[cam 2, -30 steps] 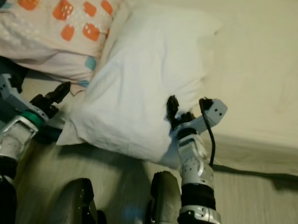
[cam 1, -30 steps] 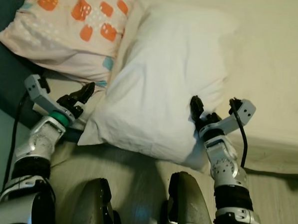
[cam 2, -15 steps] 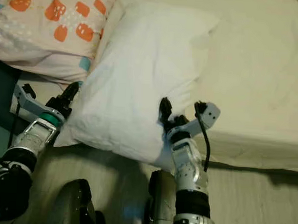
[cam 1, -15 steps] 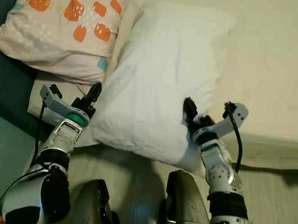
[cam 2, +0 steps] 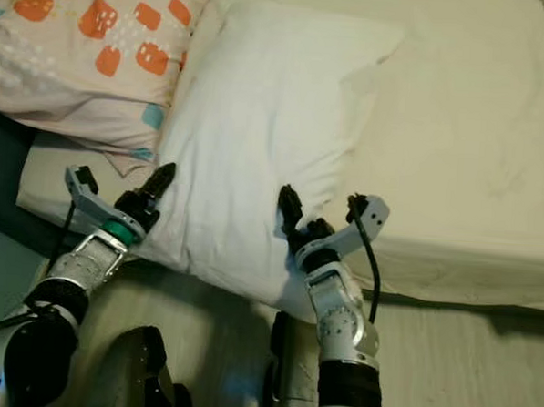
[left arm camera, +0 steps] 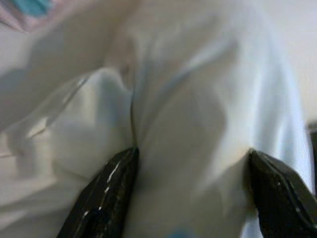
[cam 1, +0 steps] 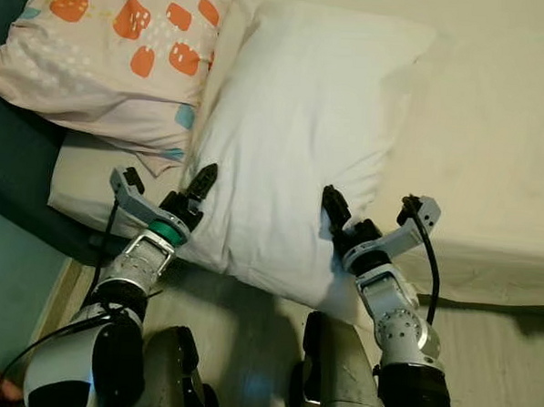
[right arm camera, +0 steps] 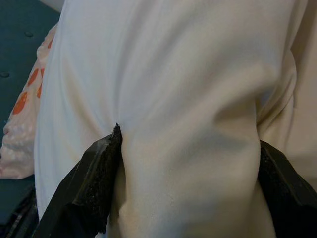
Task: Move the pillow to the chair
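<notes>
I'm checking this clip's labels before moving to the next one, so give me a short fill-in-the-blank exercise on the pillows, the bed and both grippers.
1. The plain pillow the grippers are working on is ____ in colour.
2. The other pillow bears shapes that are mostly ____.
3. The left gripper and the right gripper each have folds of the plain pillow between their ____.
4. Both pillows lie on a ____.

Missing words: white; orange; fingers; bed

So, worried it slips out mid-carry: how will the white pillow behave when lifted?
The white pillow is probably soft and light: it dents around the right tool. Likely saggy, since its near edge overhangs the bed. The left tool also straddles a fold.
</notes>
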`<state>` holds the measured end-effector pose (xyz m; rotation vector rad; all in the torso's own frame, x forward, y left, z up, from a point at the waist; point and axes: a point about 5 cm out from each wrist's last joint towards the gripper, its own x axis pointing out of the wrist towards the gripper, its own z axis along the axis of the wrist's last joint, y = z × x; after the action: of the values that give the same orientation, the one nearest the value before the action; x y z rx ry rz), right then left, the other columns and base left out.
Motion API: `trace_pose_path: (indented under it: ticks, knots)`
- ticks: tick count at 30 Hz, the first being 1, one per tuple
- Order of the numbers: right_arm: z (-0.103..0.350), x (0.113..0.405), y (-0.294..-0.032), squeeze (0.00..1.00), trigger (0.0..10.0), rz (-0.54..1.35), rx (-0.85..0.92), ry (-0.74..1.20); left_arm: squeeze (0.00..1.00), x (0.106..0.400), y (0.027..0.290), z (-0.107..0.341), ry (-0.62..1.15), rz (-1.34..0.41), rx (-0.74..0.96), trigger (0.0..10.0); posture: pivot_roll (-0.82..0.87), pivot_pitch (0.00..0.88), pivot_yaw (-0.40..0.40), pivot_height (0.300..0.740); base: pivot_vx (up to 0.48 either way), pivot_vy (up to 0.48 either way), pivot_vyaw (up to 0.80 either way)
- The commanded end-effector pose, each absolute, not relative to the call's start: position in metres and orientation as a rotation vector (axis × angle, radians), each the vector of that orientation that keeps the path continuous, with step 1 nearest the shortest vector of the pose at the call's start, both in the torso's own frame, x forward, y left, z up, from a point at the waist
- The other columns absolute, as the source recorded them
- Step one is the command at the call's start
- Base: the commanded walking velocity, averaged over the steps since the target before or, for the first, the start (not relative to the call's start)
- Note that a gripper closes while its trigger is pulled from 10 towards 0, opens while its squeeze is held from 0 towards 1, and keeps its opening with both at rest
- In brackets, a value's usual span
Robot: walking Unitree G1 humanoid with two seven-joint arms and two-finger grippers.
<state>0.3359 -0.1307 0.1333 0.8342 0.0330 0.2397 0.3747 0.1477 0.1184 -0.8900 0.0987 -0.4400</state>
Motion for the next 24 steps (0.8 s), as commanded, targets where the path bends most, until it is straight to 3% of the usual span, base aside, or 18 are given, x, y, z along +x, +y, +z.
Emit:
trace_pose_path:
  ticks: [1, 7, 8, 10, 11, 12, 13, 15, 16, 24]
  knots:
    - [0.12, 0.33, -0.114, 0.0, 10.0, 0.286, 0.854, 0.117, 0.0, 0.363, 0.137, 0.094, 0.221, -0.461, -0.832, 10.0, -0.13, 0.25, 0.104, 0.572, 0.0, 0.0, 0.0]
    - [0.12, 0.329, -0.111, 0.0, 10.0, 0.312, 0.854, 0.132, 0.0, 0.362, 0.139, 0.084, 0.286, -0.365, -0.671, 10.0, -0.12, 0.247, 0.103, 0.572, 0.0, 0.0, 0.0]
    - [0.121, 0.328, -0.108, 0.0, 10.0, 0.331, 0.856, 0.137, 0.0, 0.361, 0.142, 0.08, 0.306, -0.319, -0.644, 8.0, -0.12, 0.246, 0.106, 0.572, 0.0, 0.0, 0.0]
    - [0.121, 0.327, -0.105, 0.0, 10.0, 0.343, 0.857, 0.141, 0.0, 0.361, 0.145, 0.078, 0.32, -0.29, -0.623, 8.0, -0.12, 0.245, 0.106, 0.572, 0.0, 0.0, 0.0]
    - [0.121, 0.326, -0.103, 0.0, 10.0, 0.359, 0.854, 0.146, 0.0, 0.36, 0.147, 0.076, 0.329, -0.266, -0.611, 0.9, -0.12, 0.243, 0.108, 0.572, 0.0, 0.0, 0.0]
    - [0.12, 0.325, -0.101, 0.0, 10.0, 0.369, 0.853, 0.15, 0.0, 0.36, 0.148, 0.075, 0.334, -0.253, -0.605, 0.9, -0.12, 0.243, 0.108, 0.572, 0.0, 0.0, 0.0]
    - [0.119, 0.324, -0.1, 0.0, 1.3, 0.375, 0.849, 0.151, 0.0, 0.36, 0.149, 0.076, 0.329, -0.241, -0.598, 0.0, -0.12, 0.241, 0.11, 0.572, 0.0, 0.0, 0.0]
    - [0.119, 0.323, -0.099, 0.0, 1.3, 0.378, 0.847, 0.152, 0.0, 0.36, 0.151, 0.076, 0.326, -0.233, -0.592, 0.0, -0.12, 0.241, 0.11, 0.572, 0.0, 0.0, 0.0]
    - [0.118, 0.322, -0.099, 0.0, 0.0, 0.383, 0.847, 0.152, 0.0, 0.361, 0.154, 0.076, 0.324, -0.211, -0.581, 0.0, -0.12, 0.237, 0.109, 0.572, 0.0, 0.0, 0.0]
    - [0.119, 0.321, -0.098, 0.0, 0.0, 0.392, 0.839, 0.152, 0.0, 0.361, 0.165, 0.076, 0.312, -0.159, -0.527, 0.0, -0.12, 0.227, 0.112, 0.572, 0.0, 0.0, 0.0]
